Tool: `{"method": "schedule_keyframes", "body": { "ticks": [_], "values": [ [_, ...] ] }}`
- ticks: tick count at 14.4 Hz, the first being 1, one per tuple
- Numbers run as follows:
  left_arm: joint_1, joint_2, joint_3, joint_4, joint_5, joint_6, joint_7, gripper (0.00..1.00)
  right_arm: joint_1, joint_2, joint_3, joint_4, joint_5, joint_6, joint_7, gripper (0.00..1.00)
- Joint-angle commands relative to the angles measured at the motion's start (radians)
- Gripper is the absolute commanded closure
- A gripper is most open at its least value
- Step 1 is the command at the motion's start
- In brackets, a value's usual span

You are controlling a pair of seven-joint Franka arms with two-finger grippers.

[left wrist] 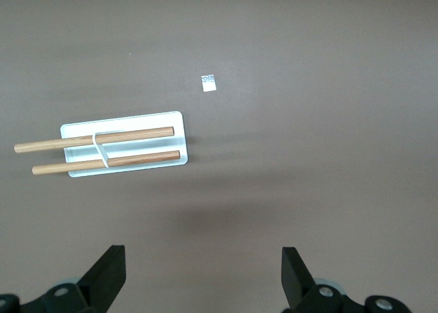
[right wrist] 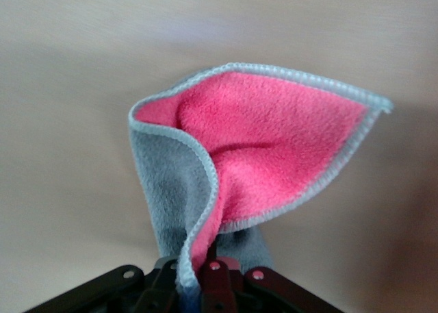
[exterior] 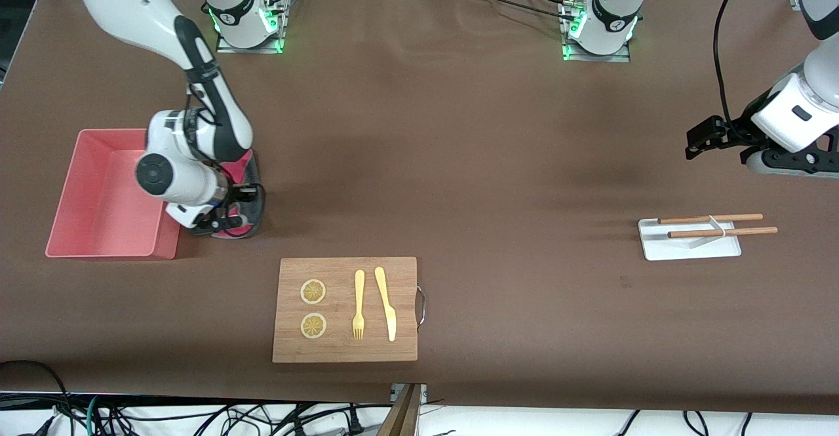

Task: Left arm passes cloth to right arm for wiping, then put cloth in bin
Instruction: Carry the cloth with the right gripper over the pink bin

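Note:
My right gripper [exterior: 219, 221] is shut on the cloth [exterior: 248, 208], low over the table right beside the pink bin [exterior: 98, 187], on the side of the bin toward the left arm's end. In the right wrist view the cloth [right wrist: 274, 142] fans out from my gripper [right wrist: 205, 282], pink face inward and grey face outward, against the brown table. I cannot tell whether it touches the table. My left gripper [exterior: 718, 139] is open and empty, held up over the table at the left arm's end, its black fingers [left wrist: 109, 275] spread wide.
A small white tray [exterior: 688, 244] with two wooden chopsticks [exterior: 711, 218] lies below the left gripper; it also shows in the left wrist view [left wrist: 174, 121]. A wooden cutting board [exterior: 344, 351] with lemon slices, fork and knife lies near the front edge.

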Motion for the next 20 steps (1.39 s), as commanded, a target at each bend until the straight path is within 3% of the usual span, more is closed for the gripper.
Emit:
{"method": "schedule_keyframes", "body": {
  "ticks": [1,4,6,10,15,20],
  "values": [
    [0.007,0.004,-0.004,0.009,-0.013,-0.005,0.021,0.0,0.093,0.056,0.018,0.085,0.001,-0.001,0.212,1.0],
    [0.007,0.004,-0.004,0.009,-0.01,-0.005,0.021,0.0,0.228,0.126,0.019,0.202,0.019,-0.011,0.459,1.0],
    [0.007,0.004,-0.004,0.009,-0.01,-0.005,0.021,0.0,0.285,0.166,0.019,0.267,0.111,-0.012,0.539,1.0],
    [0.007,0.004,-0.004,0.009,-0.012,-0.005,0.021,0.0,0.344,0.171,0.019,0.292,0.168,-0.024,0.649,1.0],
    [0.007,0.004,-0.004,0.009,-0.012,-0.005,0.021,0.0,0.318,0.142,0.013,0.38,0.156,-0.208,0.697,1.0],
    [0.009,0.004,-0.004,0.009,-0.012,-0.005,0.021,0.0,0.174,-0.008,0.015,0.342,0.112,-0.378,0.512,1.0]
  ]
}}
